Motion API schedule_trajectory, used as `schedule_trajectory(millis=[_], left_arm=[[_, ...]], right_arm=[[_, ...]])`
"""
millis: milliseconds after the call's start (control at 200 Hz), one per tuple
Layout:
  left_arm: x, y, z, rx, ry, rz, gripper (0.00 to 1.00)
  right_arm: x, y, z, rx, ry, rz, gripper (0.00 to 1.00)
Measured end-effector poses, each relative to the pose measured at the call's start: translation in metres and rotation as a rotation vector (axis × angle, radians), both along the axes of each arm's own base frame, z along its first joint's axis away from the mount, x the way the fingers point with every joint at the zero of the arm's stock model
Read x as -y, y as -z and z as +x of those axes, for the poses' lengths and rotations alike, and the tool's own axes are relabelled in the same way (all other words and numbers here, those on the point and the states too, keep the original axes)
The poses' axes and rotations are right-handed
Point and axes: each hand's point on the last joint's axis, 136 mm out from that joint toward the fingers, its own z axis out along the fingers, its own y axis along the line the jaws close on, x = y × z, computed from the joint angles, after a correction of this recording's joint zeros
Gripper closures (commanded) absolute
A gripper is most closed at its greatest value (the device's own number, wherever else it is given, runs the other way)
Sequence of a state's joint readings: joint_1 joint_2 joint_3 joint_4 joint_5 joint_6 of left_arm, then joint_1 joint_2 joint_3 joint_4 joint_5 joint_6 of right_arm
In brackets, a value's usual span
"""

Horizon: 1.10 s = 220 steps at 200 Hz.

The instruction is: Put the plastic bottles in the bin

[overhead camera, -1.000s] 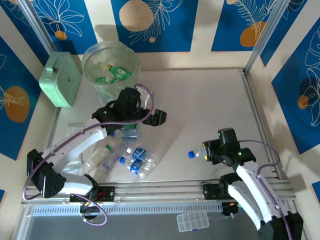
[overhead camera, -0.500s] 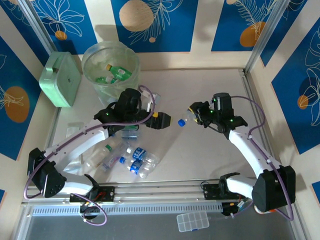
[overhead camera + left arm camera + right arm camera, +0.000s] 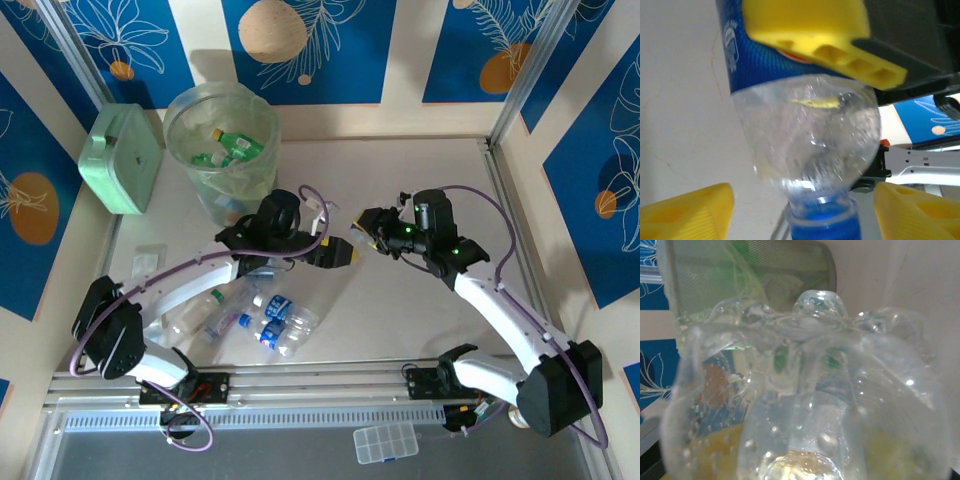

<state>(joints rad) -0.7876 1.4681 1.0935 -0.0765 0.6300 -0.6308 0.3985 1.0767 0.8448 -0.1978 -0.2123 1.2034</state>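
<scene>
Two claws are meeting over the middle of the bench. The left claw (image 3: pixel 338 251) is narrowing its yellow fingers (image 3: pixel 685 210) around the blue cap (image 3: pixel 822 227), having stood wide a second ago. A gap is showing on each side, so it is gripping nothing yet. The right claw (image 3: pixel 368 228) is clamping the bottle (image 3: pixel 805 130) by its blue label, having carried it in from the near right. A handover is starting, I judge. The bin (image 3: pixel 170 115) is waiting at the far left corner, with other bottles (image 3: pixel 275 325) lying by the near edge.
</scene>
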Motion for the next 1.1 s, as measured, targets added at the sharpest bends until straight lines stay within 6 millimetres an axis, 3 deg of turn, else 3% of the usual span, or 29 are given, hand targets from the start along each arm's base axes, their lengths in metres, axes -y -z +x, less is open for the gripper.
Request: schedule_trajectory(millis=[185, 250, 275, 365, 420, 570, 630, 830, 935, 1100], left_arm=[[0.006, -0.001, -0.003, -0.038, 0.011, -0.022, 0.77], [0.006, 0.000, -0.003, -0.049, 0.006, -0.020, 0.84], [0.006, 0.000, -0.003, -0.050, 0.006, -0.019, 0.87], [0.006, 0.001, -0.003, -0.052, 0.005, -0.019, 0.89], [0.006, 0.001, -0.002, -0.038, 0.008, -0.017, 0.90], [0.002, 0.005, 0.005, -0.008, -0.017, 0.005, 0.94], [-0.002, 0.008, 0.011, -0.007, -0.040, 0.019, 1.00], [-0.041, 0.011, 0.060, 0.011, -0.195, 0.080, 1.00], [-0.058, -0.016, 0.088, 0.096, -0.277, 0.093, 1.00], [-0.085, -0.096, 0.127, 0.277, -0.439, 0.060, 1.00]], right_arm=[[0.002, 0.000, 0.001, 0.025, 0.010, -0.026, 0.72], [0.002, 0.001, 0.002, 0.032, 0.015, -0.040, 0.67], [0.003, 0.002, 0.002, 0.032, 0.015, -0.044, 0.60], [0.004, 0.003, 0.002, 0.035, 0.017, -0.053, 0.15], [0.004, 0.004, 0.001, 0.028, 0.018, -0.061, 0.00], [0.012, 0.005, -0.005, 0.017, 0.020, -0.109, 0.01], [0.019, -0.004, -0.006, 0.040, 0.030, -0.123, 0.01], [0.053, -0.048, -0.011, 0.184, 0.092, -0.148, 0.01], [0.070, -0.060, -0.015, 0.229, 0.127, -0.169, 0.01], [0.091, -0.056, -0.019, 0.223, 0.172, -0.207, 0.01]])
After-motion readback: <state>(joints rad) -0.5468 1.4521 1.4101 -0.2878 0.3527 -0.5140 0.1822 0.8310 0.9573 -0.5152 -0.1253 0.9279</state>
